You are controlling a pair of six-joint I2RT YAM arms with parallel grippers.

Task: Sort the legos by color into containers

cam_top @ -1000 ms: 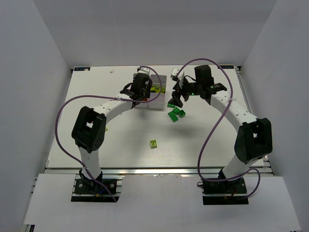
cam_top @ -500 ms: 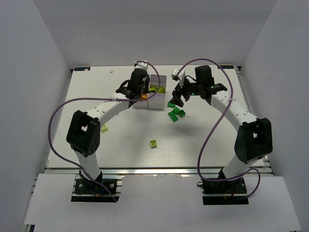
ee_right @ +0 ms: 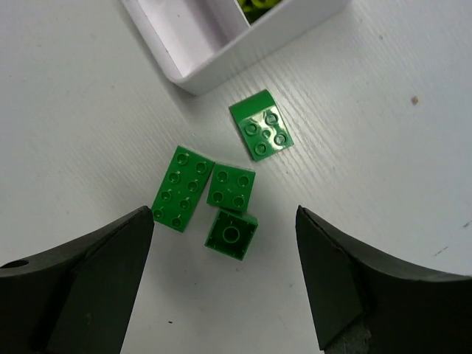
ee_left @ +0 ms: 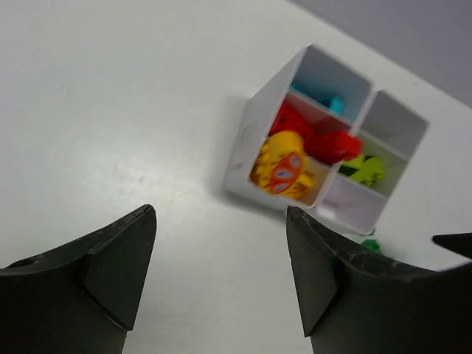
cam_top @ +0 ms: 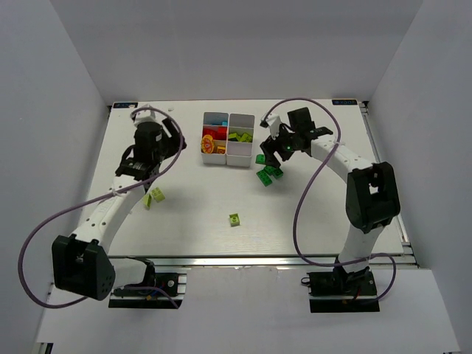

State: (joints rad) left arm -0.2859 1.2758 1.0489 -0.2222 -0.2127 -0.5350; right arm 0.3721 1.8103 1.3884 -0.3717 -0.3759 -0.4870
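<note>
L side: left gripper [ee_left: 221,217] has jaws spread wide w/ nothing between them, only bare table [ee_left: 110,110] below. It hangs well to the left of the tray [ee_left: 253,140], not touching it. A lime brick [cam_top: 155,196] lies on the table just beside the left forearm.

Tray is white, 2 cols x 3 rows, at far-centre of the table. Via left wrist cam, col. nearer the cam: light-blue bricks [ee_left: 330,102] in the far compartment, red bricks [ee_left: 318,141] in the middle, and a yellow piece [ee_left: 282,166] w/ orange under it in the near one. Lime bricks [ee_left: 366,169] sit in the other col., middle compartment. The yellow piece has printed orange ovals w/ grey-blue centres, too blurred to read as text.

R side: right gripper [ee_right: 223,214] is also wide open and empty, over four dk-green bricks just off the tray's near-right corner.
- The 2x4 brick [ee_right: 182,189] is studs up, right beside a 2x2 brick [ee_right: 232,189].
- The tipped brick [ee_right: 231,234] lies just below the 2x2, hollow side showing.
- The sloped brick [ee_right: 262,130] is nearest the tray, apart from the other three.

The fingertips don't touch the table.

A lone lime brick [cam_top: 234,219] lies mid-table toward the front, well apart from the rest. Small dark tags [cam_top: 122,105] at the table's far corners are too small to read.
</note>
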